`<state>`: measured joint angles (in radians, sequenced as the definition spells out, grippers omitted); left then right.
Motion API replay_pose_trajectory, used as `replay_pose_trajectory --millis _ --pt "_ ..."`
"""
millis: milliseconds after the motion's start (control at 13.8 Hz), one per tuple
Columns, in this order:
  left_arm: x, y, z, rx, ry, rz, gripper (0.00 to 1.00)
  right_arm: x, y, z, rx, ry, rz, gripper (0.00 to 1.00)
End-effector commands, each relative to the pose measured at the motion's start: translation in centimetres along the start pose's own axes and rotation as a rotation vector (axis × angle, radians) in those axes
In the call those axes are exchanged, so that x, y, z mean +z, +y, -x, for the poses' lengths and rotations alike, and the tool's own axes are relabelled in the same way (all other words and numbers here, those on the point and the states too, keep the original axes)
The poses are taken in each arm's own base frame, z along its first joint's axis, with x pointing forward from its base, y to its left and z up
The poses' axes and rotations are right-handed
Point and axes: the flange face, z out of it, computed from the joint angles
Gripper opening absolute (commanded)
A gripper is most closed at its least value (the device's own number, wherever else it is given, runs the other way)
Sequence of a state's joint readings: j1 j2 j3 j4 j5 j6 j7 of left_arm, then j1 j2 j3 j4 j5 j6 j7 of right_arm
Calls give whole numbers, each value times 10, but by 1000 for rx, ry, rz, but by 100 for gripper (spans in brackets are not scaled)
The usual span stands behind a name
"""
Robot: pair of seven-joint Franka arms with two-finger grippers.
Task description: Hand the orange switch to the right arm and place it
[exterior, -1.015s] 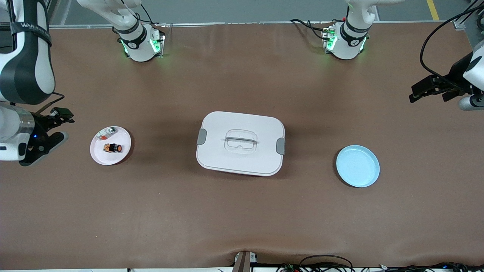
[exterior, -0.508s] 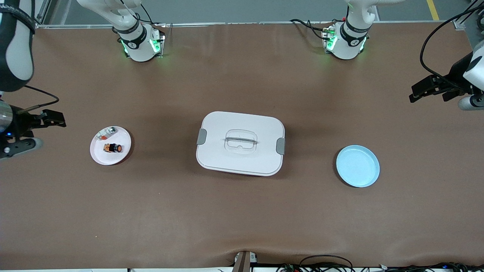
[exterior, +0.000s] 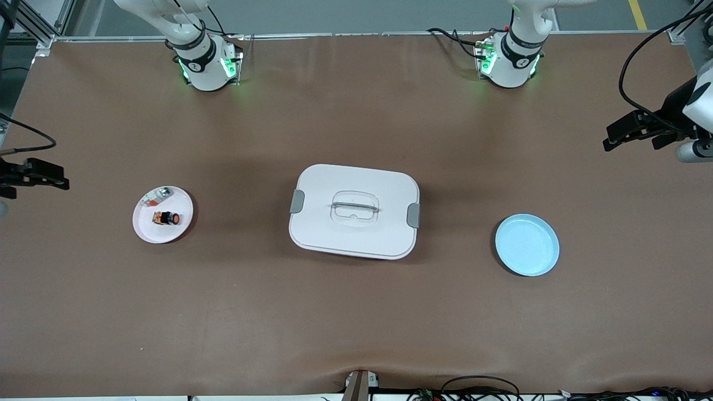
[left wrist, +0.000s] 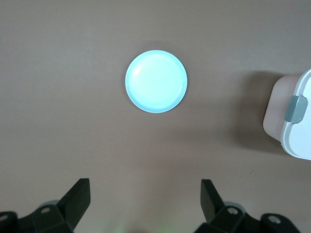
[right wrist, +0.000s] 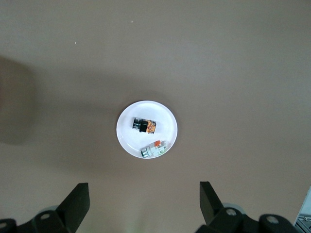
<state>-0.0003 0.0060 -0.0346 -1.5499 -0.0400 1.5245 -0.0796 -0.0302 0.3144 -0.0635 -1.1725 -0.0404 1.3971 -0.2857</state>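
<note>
The orange switch (exterior: 167, 218), a stubby black part with an orange face, lies on its side on a small white plate (exterior: 161, 235) at the right arm's end of the table. It also shows in the right wrist view (right wrist: 145, 125) on the plate (right wrist: 163, 119). My right gripper (right wrist: 144, 194) is open and empty, high above the table beside the plate; in the front view only a bit of its hand shows at the edge. My left gripper (left wrist: 144, 194) is open and empty, and waits above the left arm's end of the table (exterior: 686, 149).
A small silver-grey and clear piece (exterior: 157, 195) lies on the same plate, also in the right wrist view (right wrist: 154, 149). A closed white box with grey latches (exterior: 354, 210) stands mid-table. An empty light blue plate (exterior: 527, 245) sits toward the left arm's end (left wrist: 156, 81).
My right arm has drawn away from the white plate toward the table's edge, nearly leaving the front view. The switch and the left arm have not moved.
</note>
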Motion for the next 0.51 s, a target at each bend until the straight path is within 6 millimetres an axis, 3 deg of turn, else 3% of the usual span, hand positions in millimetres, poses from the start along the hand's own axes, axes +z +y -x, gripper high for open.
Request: replay_pose_trajectory --millis 0,145,435 --pt "-7 0 3 3 13 -4 100 -13 17 17 42 23 -48 100" --pt "-7 1 3 3 13 -4 100 -1 38 33 73 -27 -171 100" --pt "-7 0 3 1 15 -4 100 1 42 33 92 -10 -206 100"
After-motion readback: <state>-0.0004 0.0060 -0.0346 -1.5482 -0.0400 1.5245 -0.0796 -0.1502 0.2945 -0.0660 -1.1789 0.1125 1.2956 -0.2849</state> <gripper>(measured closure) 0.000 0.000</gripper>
